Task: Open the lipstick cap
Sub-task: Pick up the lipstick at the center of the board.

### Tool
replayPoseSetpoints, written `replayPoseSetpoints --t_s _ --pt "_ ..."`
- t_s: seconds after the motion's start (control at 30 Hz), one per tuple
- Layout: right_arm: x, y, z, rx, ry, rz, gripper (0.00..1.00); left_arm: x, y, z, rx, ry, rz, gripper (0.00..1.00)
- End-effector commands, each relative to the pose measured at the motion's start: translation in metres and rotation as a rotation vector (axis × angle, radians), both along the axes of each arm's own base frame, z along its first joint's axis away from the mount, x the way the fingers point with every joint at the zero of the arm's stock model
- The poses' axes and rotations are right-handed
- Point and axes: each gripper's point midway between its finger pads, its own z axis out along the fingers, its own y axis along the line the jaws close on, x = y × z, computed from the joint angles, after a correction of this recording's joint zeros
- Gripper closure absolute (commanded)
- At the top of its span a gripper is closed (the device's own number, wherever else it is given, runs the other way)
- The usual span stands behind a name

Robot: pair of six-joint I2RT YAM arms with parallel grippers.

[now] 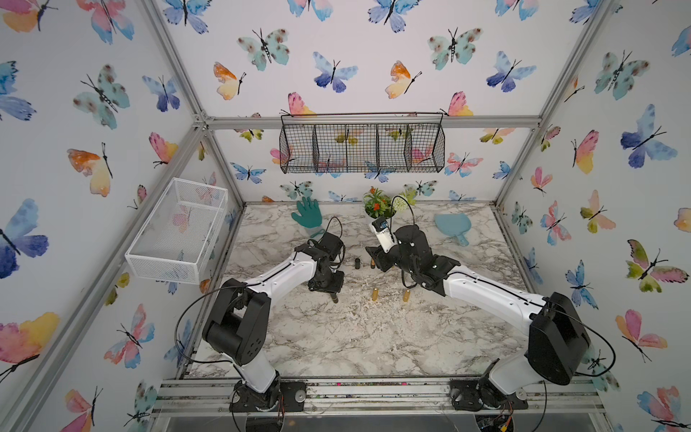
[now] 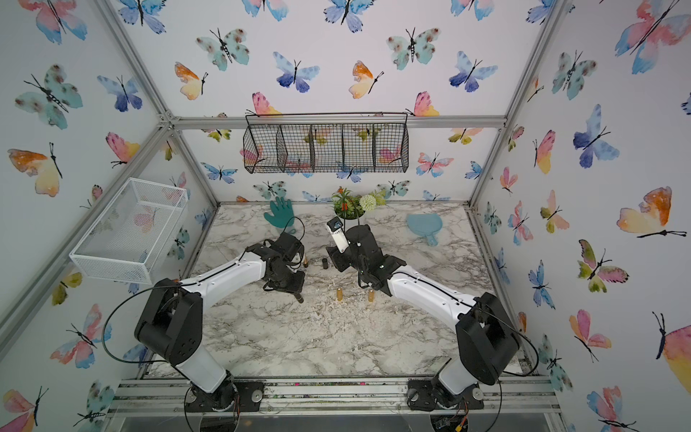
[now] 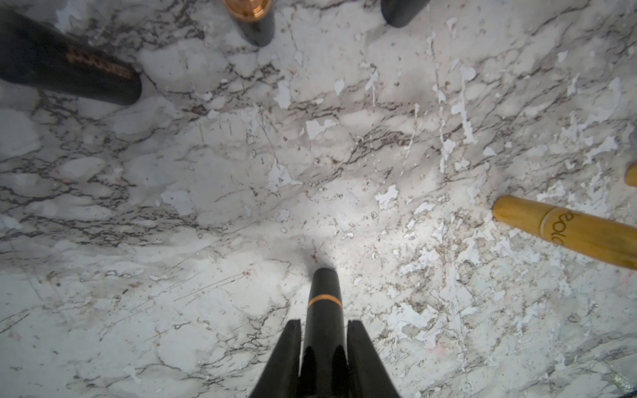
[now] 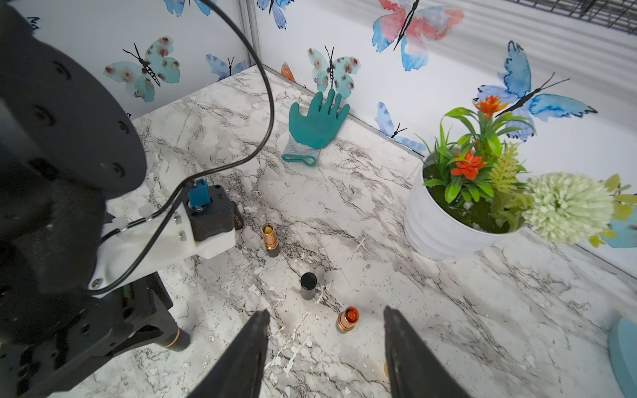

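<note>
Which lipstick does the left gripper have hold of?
The black lipstick with a thin gold band, capped, pinched in the left gripper. The two gold lipsticks and the two uncapped lipsticks stand free.

The black lipstick (image 3: 324, 286) in the left gripper (image 3: 324, 325) is looking like smooth matt plastic with a glossy gold band (image 3: 324, 302); the marble-print tabletop (image 3: 206, 172) beneath it is peeling rough.

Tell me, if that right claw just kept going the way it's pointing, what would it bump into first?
Probably the uncapped red-tipped lipstick standing just ahead of the open right gripper. Depth is unclear, so it might touch the marble table first.
</note>
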Motion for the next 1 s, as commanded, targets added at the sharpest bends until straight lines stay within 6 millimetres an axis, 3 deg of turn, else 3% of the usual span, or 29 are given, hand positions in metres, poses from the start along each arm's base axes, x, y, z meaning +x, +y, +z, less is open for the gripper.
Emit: replayPoseSetpoints --t_s 0.0,0.17,0.33,0.5,0.63,0.8,0.97 --pt "0.004 0.006 0.012 0.025 -0.027 0.011 0.44 -0.006 -0.006 0.002 -0.019 0.027 -0.014 0.82" --pt "0.002 0.006 0.012 0.027 -0.024 0.016 0.44 -0.002 -0.005 0.013 0.006 0.003 -0.015 0.92" --pt "-0.009 0.013 0.003 0.002 0.005 0.099 0.44 0.006 -0.002 0.055 -0.014 -0.051 -0.018 0.97" --pt "-0.036 0.030 -0.009 -0.003 0.079 0.280 0.44 0.009 0.025 0.107 -0.175 -0.070 0.070 1.00" --pt "-0.057 0.047 -0.008 0.031 0.136 0.425 0.41 0.008 0.046 0.130 -0.349 -0.069 0.171 1.00" --pt "-0.075 0.068 -0.011 0.003 0.139 0.541 0.31 0.001 0.035 0.142 -0.496 -0.049 0.154 1.00" --pt "-0.081 0.083 -0.025 -0.033 0.185 0.601 0.31 -0.005 0.019 0.157 -0.610 -0.029 0.107 1.00"
